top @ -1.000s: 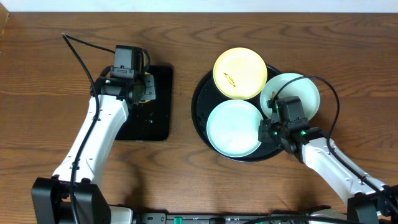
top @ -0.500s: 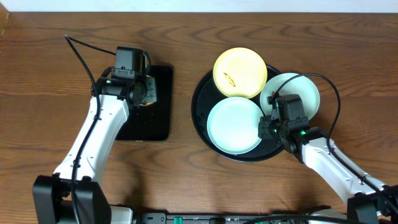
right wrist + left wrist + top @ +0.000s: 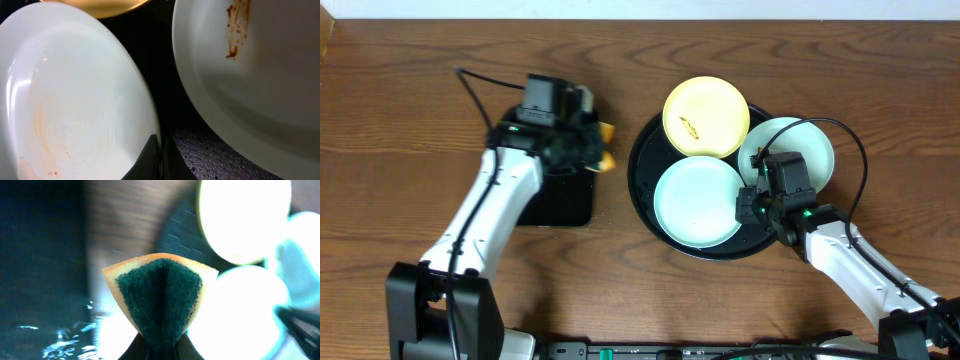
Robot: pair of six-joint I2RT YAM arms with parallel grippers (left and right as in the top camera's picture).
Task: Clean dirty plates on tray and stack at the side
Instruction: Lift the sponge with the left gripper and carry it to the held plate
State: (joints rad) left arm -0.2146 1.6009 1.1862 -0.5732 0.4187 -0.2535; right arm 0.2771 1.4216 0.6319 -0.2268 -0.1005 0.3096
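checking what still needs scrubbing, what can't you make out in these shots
Overhead: the right arm covers part of the rear mint plate, so its smear is unseen there, and hides the right gripper's fingertips.
Overhead: the left gripper and sponge are blurred, so the grip is unreadable there.
Left wrist: glare washes out the plates, so no smears can be seen.
Right wrist: the yellow plate is cut off by the top edge.
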